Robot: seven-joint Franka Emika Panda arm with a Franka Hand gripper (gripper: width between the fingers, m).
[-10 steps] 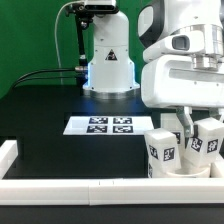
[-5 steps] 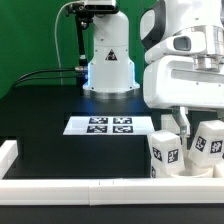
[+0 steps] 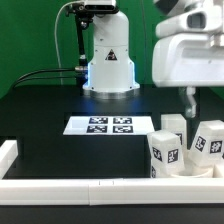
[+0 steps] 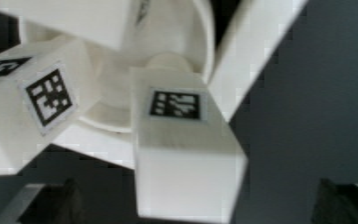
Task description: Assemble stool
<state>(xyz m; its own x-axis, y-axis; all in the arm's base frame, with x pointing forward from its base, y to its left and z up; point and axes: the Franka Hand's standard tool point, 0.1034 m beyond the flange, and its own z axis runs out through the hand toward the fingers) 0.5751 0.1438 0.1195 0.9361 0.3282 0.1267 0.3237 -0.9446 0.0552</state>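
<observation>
Exterior view, left to right: marker board (image 3: 110,125) flat on the bench (image 3: 40,110); stool (image 3: 185,150), legs upright, at the near rail (image 3: 90,187); hand (image 3: 190,100) has lifted clear, fingers empty and fully spread. Judged released; all three legs on.

Exterior view faces the table; wrist view looks closely down at shared stool legs (image 3: 165,152)
</observation>
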